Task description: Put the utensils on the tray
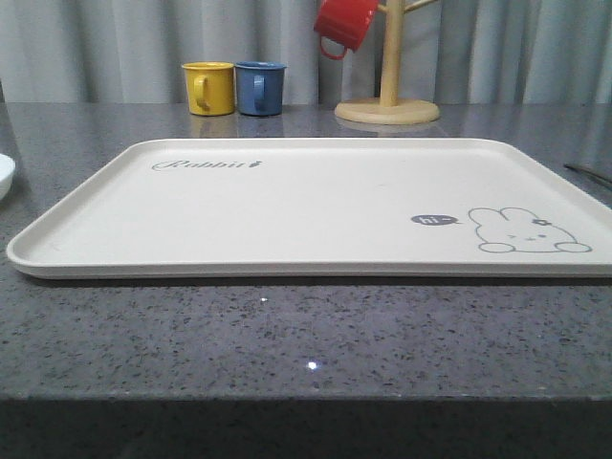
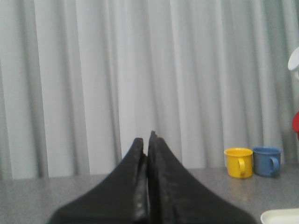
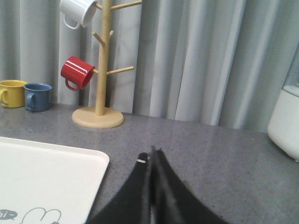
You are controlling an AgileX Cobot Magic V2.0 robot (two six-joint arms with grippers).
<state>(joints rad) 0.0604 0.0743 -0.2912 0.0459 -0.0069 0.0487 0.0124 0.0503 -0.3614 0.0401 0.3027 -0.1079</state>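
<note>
- The left gripper has its two black fingers pressed together, with nothing between them. It points toward the grey curtain.
- The right gripper is pressed together too, and it holds nothing. It sits above the grey table, just beside a corner of the tray.
- The tray is big and cream colored. It lies flat in the middle of the speckled grey table. It has a low rim and round corners.
- On the tray there is a grey rabbit drawing with a small "hi" bubble next to it. The word "Rabbit" is written near the far left corner.
- Nothing lies on the tray.
- A bit of the round white plate peeks in at the left edge, apart from the tray.
- A thin dark thing lies at the far right edge. I cannot tell what it is.
- Behind the tray, a yellow mug and a blue mug stand side by side, touching.
- A wooden mug tree stands to their right. A red mug and a white mug hang on it.
- A white jug-like thing stands far right.
</note>
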